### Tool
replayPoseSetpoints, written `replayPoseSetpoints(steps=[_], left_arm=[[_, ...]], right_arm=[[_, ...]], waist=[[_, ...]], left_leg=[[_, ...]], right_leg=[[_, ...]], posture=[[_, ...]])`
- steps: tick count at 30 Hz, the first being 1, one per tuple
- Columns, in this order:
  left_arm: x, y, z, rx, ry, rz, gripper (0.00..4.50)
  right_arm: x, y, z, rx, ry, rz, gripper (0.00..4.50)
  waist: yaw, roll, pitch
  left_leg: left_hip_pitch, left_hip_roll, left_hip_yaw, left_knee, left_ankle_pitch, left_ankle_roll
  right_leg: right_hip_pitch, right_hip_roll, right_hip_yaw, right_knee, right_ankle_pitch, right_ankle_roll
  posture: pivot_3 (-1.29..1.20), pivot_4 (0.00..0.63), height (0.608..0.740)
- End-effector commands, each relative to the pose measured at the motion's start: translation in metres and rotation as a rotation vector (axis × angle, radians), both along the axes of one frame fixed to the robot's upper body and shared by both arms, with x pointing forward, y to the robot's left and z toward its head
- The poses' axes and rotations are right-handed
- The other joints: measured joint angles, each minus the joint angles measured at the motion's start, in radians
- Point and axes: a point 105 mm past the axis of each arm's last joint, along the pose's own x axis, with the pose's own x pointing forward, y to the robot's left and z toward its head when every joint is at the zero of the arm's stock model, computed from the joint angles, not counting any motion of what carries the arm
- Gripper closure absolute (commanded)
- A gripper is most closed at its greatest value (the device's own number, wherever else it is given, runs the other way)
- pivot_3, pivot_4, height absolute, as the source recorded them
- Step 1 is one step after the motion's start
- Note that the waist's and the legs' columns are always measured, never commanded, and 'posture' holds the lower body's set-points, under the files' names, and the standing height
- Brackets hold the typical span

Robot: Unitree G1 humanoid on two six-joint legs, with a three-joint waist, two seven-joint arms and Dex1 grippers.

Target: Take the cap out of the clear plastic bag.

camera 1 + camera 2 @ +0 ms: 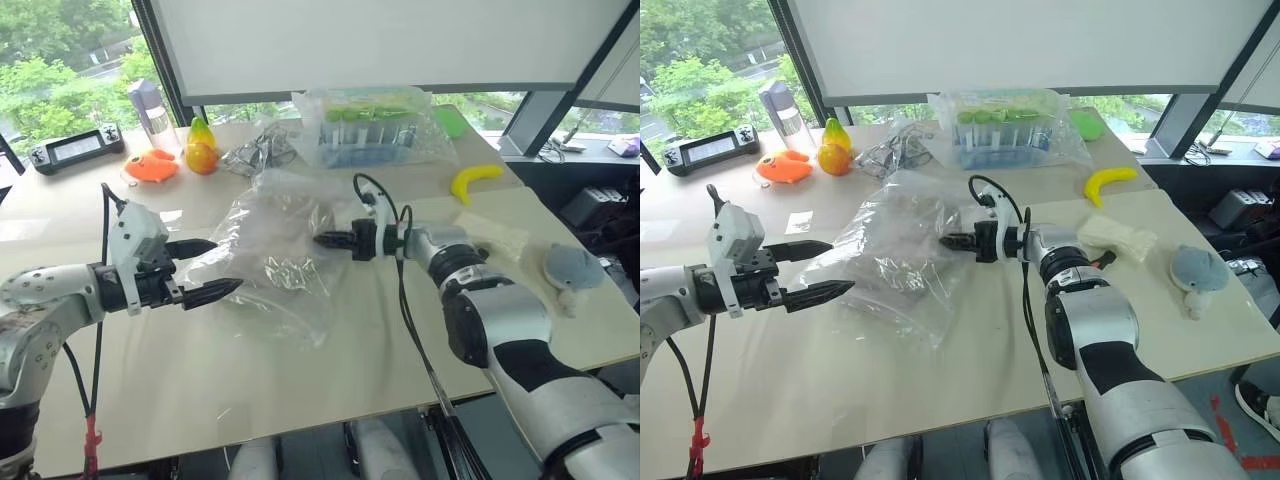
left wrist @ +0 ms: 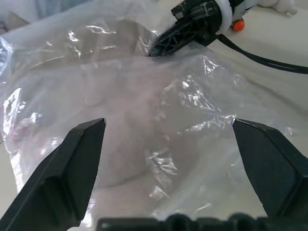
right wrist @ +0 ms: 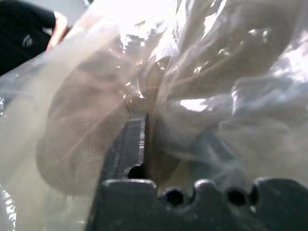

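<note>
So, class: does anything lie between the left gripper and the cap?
Yes. The clear plastic bag encloses the cap, so its film lies between the open left gripper and the fabric.

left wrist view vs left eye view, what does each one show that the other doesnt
Left wrist view alone: the left gripper's jaws from behind, spread wide, and the film's creases close up. Left eye view alone: the wider table with a yellow banana, an orange toy, a pear, a black controller, a second bag of green and blue items and a grey plush. Shared: the clear plastic bag with the cap dimly inside, and the right gripper meeting the bag's right side.
</note>
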Motion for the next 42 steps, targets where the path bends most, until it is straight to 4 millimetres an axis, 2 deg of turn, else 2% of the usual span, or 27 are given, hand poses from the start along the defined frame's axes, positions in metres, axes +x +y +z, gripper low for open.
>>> replayPoseSetpoints(steps=[1,5,6,8,11,14,16,18,19,21,24,26,28,30,35,42], left_arm=[[-0.001,-0.007,0.008,-0.005,-0.034,-0.023,0.00],[0.005,-0.010,0.009,-0.007,-0.034,-0.044,0.00],[0.007,-0.012,0.009,-0.010,-0.036,-0.053,0.00],[0.009,-0.014,0.010,-0.012,-0.037,-0.064,0.00],[0.013,-0.018,0.010,-0.013,-0.040,-0.085,0.00],[0.019,-0.020,0.012,-0.015,-0.048,-0.095,0.00],[0.023,-0.020,0.014,-0.019,-0.058,-0.093,0.00],[0.027,-0.018,0.016,-0.027,-0.073,-0.081,0.00],[0.032,-0.013,0.019,-0.037,-0.087,-0.054,0.00],[0.038,-0.007,0.021,-0.044,-0.104,-0.025,0.00],[0.043,-0.002,0.019,-0.035,-0.108,-0.015,0.00],[0.046,-0.002,0.018,-0.036,-0.109,-0.014,0.00],[0.048,-0.003,0.016,-0.023,-0.117,-0.015,0.00],[0.050,-0.005,0.016,-0.021,-0.123,-0.020,0.00],[0.049,-0.004,0.017,-0.013,-0.130,-0.032,0.00],[0.041,-0.005,0.019,-0.040,-0.110,-0.047,0.00]], right_arm=[[0.011,-0.005,0.023,0.029,-0.093,-0.064,1.49],[0.019,-0.035,0.014,0.004,-0.032,-0.190,0.13],[0.019,-0.045,0.006,-0.022,-0.005,-0.220,0.02],[0.019,-0.056,-0.002,-0.050,0.024,-0.253,0.02],[0.021,-0.088,-0.020,-0.114,0.058,-0.373,0.02],[0.020,-0.123,-0.028,-0.272,-0.006,-0.417,0.02],[0.019,-0.143,-0.022,-0.377,-0.110,-0.413,0.02],[0.018,-0.149,-0.011,-0.416,-0.210,-0.374,0.02],[0.015,-0.148,0.003,-0.429,-0.309,-0.328,0.02],[-0.001,-0.138,0.032,-0.420,-0.462,-0.245,0.02],[-0.043,-0.103,0.065,-0.359,-0.572,-0.112,0.02],[-0.068,-0.077,0.075,-0.350,-0.627,-0.043,0.02],[-0.085,-0.053,0.078,-0.373,-0.682,-0.007,0.02],[-0.096,-0.033,0.075,-0.407,-0.721,0.026,0.02],[-0.117,0.007,0.047,-0.461,-0.734,0.142,0.02],[-0.129,0.029,0.023,-0.486,-0.692,0.250,0.02]], waist=[[0.000,0.000,0.000],[0.008,0.000,0.000],[0.012,0.000,0.000],[0.020,0.000,0.000],[0.023,0.000,0.000],[0.024,0.000,0.000],[0.025,0.000,0.000],[0.032,0.000,0.000],[0.032,0.000,0.000],[0.029,0.000,0.000],[0.018,0.001,0.000],[0.014,0.001,0.001],[0.016,0.001,0.001],[0.024,0.001,0.001],[0.038,-0.001,-0.001],[0.049,-0.001,-0.001]], left_leg=[[0.000,0.000,0.000,0.000,0.000,0.000],[0.000,0.000,0.000,0.000,0.000,0.000],[0.000,-0.001,0.000,0.000,0.000,0.000],[0.000,-0.001,0.000,0.001,0.000,0.000],[0.001,-0.001,0.000,0.001,0.000,0.000],[0.001,-0.001,0.000,0.001,0.000,0.000],[0.002,-0.001,0.000,0.001,0.000,0.000],[0.001,-0.001,0.000,0.003,0.000,0.000],[0.001,-0.002,0.000,0.003,0.000,0.000],[0.001,-0.002,0.000,0.004,0.000,0.000],[0.000,-0.001,0.000,0.004,0.000,0.000],[0.001,0.000,0.001,0.004,0.000,0.000],[0.002,0.000,0.001,0.004,0.000,0.000],[0.005,0.000,0.001,0.006,0.000,0.000],[0.006,0.000,0.001,0.009,0.000,0.000],[0.000,0.000,0.001,0.010,0.000,0.000]], right_leg=[[0.000,0.000,0.000,0.000,0.000,0.000],[0.001,0.000,0.000,-0.001,0.000,0.000],[0.001,0.000,0.000,-0.001,0.000,0.000],[0.002,0.000,0.000,-0.001,0.000,0.000],[0.002,0.000,0.000,-0.001,0.000,0.000],[0.002,0.000,0.000,-0.001,0.000,0.000],[0.003,0.000,0.000,-0.001,0.000,0.000],[0.004,-0.001,-0.001,-0.001,0.000,0.001],[0.004,-0.001,-0.001,-0.001,0.000,0.001],[0.004,-0.001,0.000,-0.001,0.000,0.002],[0.002,-0.001,0.001,0.000,0.000,0.002],[0.000,0.000,0.002,0.004,0.000,0.001],[0.000,0.001,0.003,0.007,-0.001,0.001],[0.002,0.001,0.003,0.010,-0.002,0.000],[0.004,0.000,0.001,0.010,-0.003,-0.002],[-0.001,0.000,0.001,0.010,-0.003,-0.001]], posture=[[0.00,0.150,0.740],[0.00,0.150,0.740],[0.00,0.150,0.740],[0.00,0.150,0.740],[0.00,0.150,0.740],[0.00,0.150,0.740],[0.00,0.150,0.740],[0.00,0.150,0.740],[0.00,0.150,0.740],[0.00,0.150,0.740],[0.00,0.150,0.740],[0.00,0.150,0.740],[0.00,0.150,0.740],[0.00,0.150,0.740],[0.00,0.150,0.740],[0.00,0.150,0.740]])
